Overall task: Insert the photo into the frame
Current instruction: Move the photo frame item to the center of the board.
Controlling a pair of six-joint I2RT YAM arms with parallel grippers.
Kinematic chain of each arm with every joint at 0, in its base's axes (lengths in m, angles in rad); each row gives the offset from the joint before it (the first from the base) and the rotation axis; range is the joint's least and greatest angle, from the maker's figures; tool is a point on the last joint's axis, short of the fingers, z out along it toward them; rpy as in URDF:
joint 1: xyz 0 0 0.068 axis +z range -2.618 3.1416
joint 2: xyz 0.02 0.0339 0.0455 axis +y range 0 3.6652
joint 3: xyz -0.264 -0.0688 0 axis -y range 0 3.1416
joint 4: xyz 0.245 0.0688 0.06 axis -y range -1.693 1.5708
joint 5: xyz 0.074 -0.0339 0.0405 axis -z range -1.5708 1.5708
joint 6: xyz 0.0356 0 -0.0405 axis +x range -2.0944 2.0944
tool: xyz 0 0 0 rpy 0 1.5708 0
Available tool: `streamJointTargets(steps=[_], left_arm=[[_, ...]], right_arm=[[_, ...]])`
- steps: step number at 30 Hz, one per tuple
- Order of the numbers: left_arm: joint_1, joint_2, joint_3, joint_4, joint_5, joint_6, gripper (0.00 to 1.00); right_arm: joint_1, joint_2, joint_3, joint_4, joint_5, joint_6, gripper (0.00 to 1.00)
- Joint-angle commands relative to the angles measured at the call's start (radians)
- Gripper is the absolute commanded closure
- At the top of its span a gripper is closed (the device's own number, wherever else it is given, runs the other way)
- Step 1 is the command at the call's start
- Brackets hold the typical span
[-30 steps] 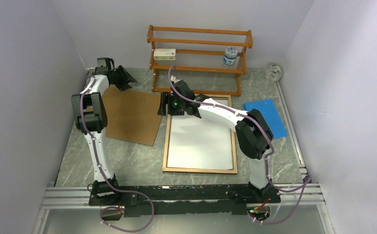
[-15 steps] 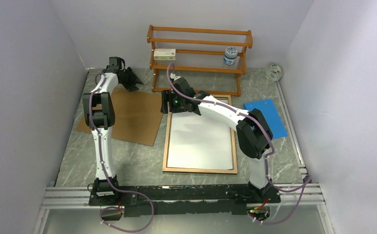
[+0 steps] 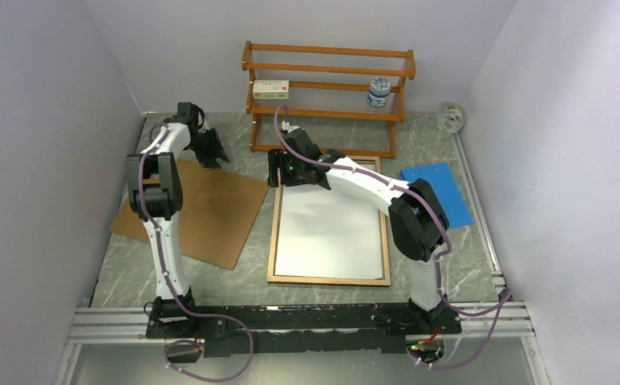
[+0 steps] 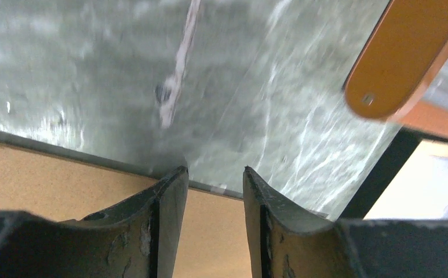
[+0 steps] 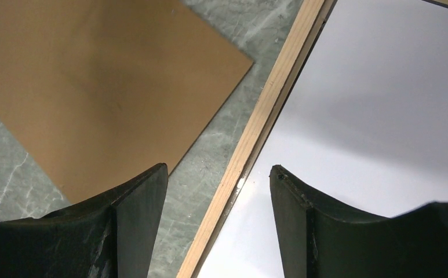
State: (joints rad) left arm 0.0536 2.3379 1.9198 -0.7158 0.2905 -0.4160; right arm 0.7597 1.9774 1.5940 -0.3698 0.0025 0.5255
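Marble tabletop (image 3: 238, 277); left hand (image 4: 214, 169) released over board (image 3: 202, 208), right hand (image 5: 218, 168) released astride frame (image 5: 268, 110)

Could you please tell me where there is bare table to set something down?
Free: the strip between the brown board and the frame, the band between the frame and base rail, and right of the frame, nearer than the blue sheet. Crowded by the shelf rack.
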Motion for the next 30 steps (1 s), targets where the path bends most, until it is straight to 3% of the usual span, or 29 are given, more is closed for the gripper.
streamJointTargets(steps=[1, 6, 12, 19, 30], left_arm=[[-0.006, -0.057, -0.165, -0.12, -0.014, 0.106, 0.53], [-0.005, -0.204, -0.248, -0.109, 0.03, 0.076, 0.47], [0.014, -0.42, -0.335, -0.161, -0.125, -0.124, 0.28], [0.146, -0.695, -0.703, -0.141, -0.219, -0.313, 0.16], [0.354, -0.932, -1.046, -0.152, -0.345, -0.45, 0.08]], right_arm=[[-0.003, 0.006, 0.009, 0.008, 0.002, 0.002, 0.32], [-0.003, 0.043, 0.06, -0.001, -0.068, -0.02, 0.32], [0.002, 0.12, 0.155, -0.014, -0.151, -0.04, 0.32], [0.02, 0.246, 0.313, -0.071, -0.185, -0.067, 0.31], [0.064, 0.4, 0.467, -0.134, -0.194, -0.115, 0.27]])
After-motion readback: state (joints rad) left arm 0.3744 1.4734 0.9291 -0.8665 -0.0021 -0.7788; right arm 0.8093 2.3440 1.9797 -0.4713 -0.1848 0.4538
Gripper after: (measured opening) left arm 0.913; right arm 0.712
